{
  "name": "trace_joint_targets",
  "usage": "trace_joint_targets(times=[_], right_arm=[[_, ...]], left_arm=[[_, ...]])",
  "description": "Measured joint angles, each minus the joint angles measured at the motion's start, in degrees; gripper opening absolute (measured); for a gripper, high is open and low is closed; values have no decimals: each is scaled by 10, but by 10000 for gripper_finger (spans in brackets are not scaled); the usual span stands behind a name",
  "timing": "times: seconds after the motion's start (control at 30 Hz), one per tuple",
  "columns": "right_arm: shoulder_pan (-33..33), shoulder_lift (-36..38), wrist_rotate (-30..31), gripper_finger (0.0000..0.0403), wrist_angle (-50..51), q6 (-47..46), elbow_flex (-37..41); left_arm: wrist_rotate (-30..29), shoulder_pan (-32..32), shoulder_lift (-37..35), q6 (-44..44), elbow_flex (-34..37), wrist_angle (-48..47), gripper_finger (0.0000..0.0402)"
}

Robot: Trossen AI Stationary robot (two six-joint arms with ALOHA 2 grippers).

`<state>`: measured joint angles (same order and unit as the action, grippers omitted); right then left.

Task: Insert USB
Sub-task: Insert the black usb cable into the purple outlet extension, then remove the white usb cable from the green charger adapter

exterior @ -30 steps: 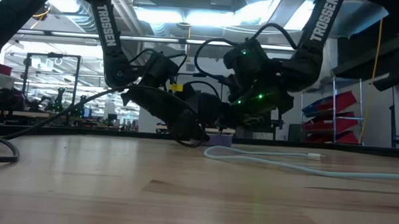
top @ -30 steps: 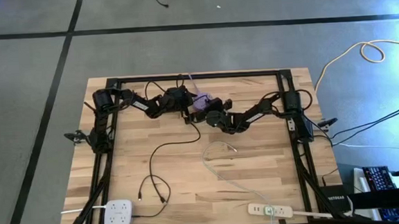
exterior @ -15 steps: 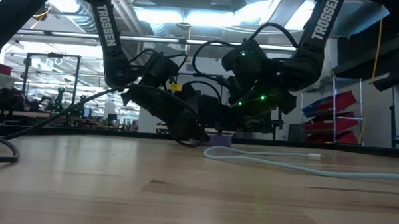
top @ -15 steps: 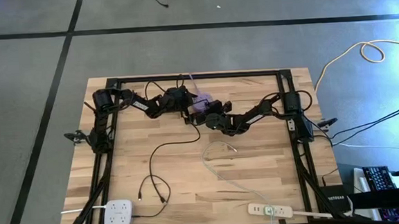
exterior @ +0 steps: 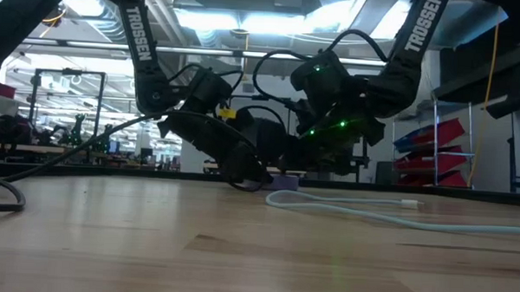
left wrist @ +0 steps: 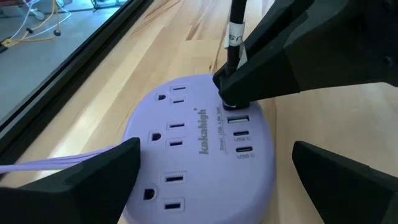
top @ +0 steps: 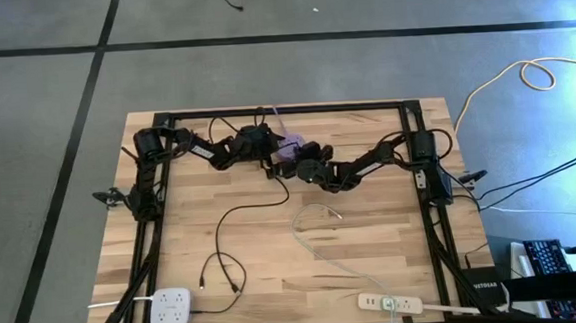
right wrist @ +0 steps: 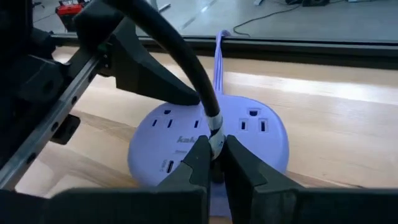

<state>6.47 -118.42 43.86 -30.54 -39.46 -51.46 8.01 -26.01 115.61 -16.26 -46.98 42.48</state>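
Observation:
A round purple power hub [left wrist: 186,143] lies flat on the table's far middle [top: 287,147], outlets and USB ports [left wrist: 240,134] facing up. My right gripper [right wrist: 214,155] is shut on a black cable [right wrist: 180,56] and holds its plug end [left wrist: 230,99] down at the hub's topmost USB port. My left gripper [left wrist: 217,180] is open. Its fingers stand on either side of the hub, and I cannot tell whether they touch it. The cable's slack trails over the table [top: 222,221]. My right gripper pinches the black cable just behind its plug, at the white-banded collar [right wrist: 216,138], between its two fingertips. The fingers slant down from the table's right side and lie across the cable. The plug tip [left wrist: 231,104] sits on the hub at the USB row; how deep it sits is hidden.
A white cable [top: 317,230] lies loose on the middle of the table. A white power strip [top: 389,302] and a white square hub [top: 170,307] sit at the near edge. Black frame rails [top: 149,220] run along both sides.

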Motion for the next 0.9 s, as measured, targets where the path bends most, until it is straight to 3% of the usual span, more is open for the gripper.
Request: trace_joint_targets(times=[0.2, 0.57, 0.73, 0.9], right_arm=[[-2, 51, -41, 63, 74, 3, 4], [-1, 98, 10, 146, 81, -6, 2], [-1, 100, -23, 146, 78, 4, 2], [-1, 101, -39, 107, 81, 2, 2]], left_arm=[[2, 3, 0, -1, 0, 0, 400], [-4, 2, 0, 7, 0, 2, 400], [-5, 2, 0, 6, 0, 2, 400], [-5, 2, 0, 5, 0, 2, 400]])
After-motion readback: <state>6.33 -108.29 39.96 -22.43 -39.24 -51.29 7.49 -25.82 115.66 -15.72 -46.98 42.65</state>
